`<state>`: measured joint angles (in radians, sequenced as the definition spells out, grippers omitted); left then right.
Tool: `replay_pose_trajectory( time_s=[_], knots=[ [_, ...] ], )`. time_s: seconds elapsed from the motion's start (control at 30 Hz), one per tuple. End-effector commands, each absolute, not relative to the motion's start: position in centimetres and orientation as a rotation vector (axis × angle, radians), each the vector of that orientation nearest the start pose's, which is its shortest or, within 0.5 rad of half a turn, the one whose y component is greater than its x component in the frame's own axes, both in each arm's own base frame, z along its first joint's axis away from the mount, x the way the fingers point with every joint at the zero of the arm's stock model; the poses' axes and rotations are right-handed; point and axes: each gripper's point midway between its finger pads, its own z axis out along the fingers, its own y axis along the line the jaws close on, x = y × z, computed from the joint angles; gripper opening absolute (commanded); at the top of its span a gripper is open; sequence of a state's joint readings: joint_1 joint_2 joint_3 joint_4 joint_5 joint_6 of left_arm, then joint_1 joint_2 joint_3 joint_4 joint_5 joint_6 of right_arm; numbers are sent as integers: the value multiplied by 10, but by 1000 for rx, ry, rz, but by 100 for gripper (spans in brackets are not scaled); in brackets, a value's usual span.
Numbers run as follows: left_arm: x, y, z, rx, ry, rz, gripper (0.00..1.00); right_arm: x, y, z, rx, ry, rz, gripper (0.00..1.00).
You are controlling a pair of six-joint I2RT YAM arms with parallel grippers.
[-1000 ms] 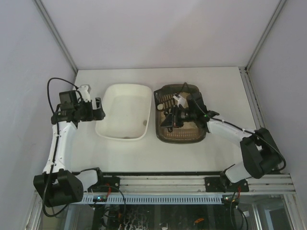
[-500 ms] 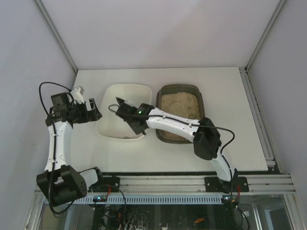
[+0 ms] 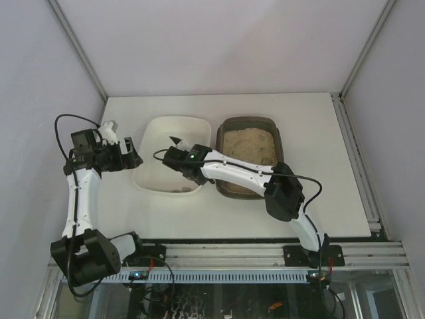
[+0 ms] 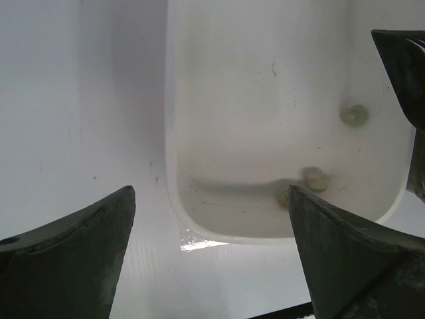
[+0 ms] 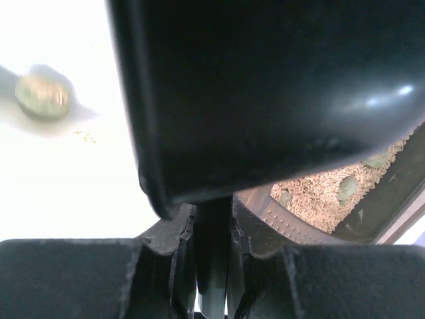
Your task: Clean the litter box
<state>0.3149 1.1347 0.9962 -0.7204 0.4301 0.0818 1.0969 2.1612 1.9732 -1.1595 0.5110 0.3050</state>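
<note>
The litter box point(image 3: 229, 179) is a dark tray of beige litter at centre right; a part of it point(image 5: 317, 194) shows in the right wrist view. My right gripper point(image 3: 180, 157) reaches across over the white tray point(image 3: 174, 120) and is shut on the handle of a dark scoop point(image 3: 176, 140). The scoop point(image 5: 265, 86) fills most of the right wrist view, its handle pinched in the right gripper point(image 5: 213, 229). Greenish clumps point(image 4: 354, 115) lie in the white tray point(image 4: 265, 73). My left gripper point(image 3: 127, 154) stands open beside that tray's left rim, and the left gripper point(image 4: 211, 249) has nothing between its fingers.
One clump point(image 5: 42, 95) lies on the white floor under the scoop. Two more clumps point(image 4: 315, 178) rest near the tray's near corner. White walls close in the table at the left, back and right. A metal rail point(image 3: 265, 254) runs along the near edge.
My right arm has swung left from the litter box to above the white tray, carrying the scoop. The left gripper has hardly moved.
</note>
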Motion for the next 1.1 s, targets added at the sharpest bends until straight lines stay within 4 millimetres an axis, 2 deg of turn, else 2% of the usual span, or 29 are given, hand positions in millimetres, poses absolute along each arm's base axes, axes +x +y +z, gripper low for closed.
replay_pose_trajectory(
  time_s=[0.0,0.07,0.13,0.2,0.27,0.33,0.4,0.53,0.67,0.8,0.93,1.07],
  knots=[
    [289,15,178,-36,2337,-368,100,270,349,176,-800,2349,-224,0],
    [290,10,179,-5,2371,-357,100,264,336,191,-756,2372,-181,0],
    [293,-3,177,55,2409,-326,100,252,316,197,-731,2431,-150,0],
    [296,-35,177,182,2419,-352,100,235,287,192,-641,2585,-146,0],
    [304,-59,185,257,2393,-370,100,215,249,186,-492,2749,-234,0],
    [318,-85,205,315,2340,-447,100,198,219,182,-363,2870,-332,0],
    [329,-114,225,373,2307,-579,100,181,204,180,-280,2947,-316,0],
    [345,-169,253,461,2296,-829,100,159,192,176,-74,3098,-202,0],
    [359,-207,261,452,2310,-1006,100,155,179,173,105,3178,-152,0],
    [359,-232,254,405,2350,-1080,100,162,170,163,240,3206,-204,0],
    [349,-244,247,371,2369,-1123,100,176,157,149,350,3203,-320,0],
    [342,-241,250,365,2371,-1105,100,194,153,141,359,3175,-409,0]
  ],
)
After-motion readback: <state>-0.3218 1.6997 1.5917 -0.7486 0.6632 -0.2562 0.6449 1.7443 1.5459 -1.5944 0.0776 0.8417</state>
